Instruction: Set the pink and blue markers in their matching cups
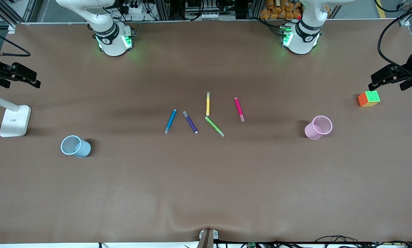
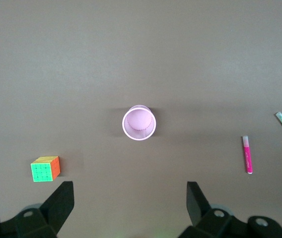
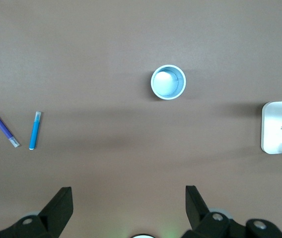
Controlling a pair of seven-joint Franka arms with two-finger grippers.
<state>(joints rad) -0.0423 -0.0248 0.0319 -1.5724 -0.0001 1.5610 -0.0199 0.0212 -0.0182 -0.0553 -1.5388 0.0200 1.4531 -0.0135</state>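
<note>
The pink marker [image 1: 239, 109] and the blue marker [image 1: 170, 121] lie flat at mid-table among other markers. The pink marker also shows in the left wrist view [image 2: 247, 154], the blue one in the right wrist view [image 3: 35, 130]. The pale pink cup [image 1: 318, 127] stands upright toward the left arm's end, seen from above in the left wrist view [image 2: 139, 122]. The pale blue cup [image 1: 75, 146] stands toward the right arm's end, also in the right wrist view [image 3: 168, 82]. My left gripper [image 2: 130, 206] and right gripper [image 3: 129, 206] are open, empty, high over the table toward its outer ends.
A purple marker [image 1: 190, 122], a yellow marker [image 1: 208, 103] and a green marker [image 1: 215, 126] lie between the two task markers. A colour cube [image 1: 369, 99] sits toward the left arm's end. A white lamp base [image 1: 15, 120] stands toward the right arm's end.
</note>
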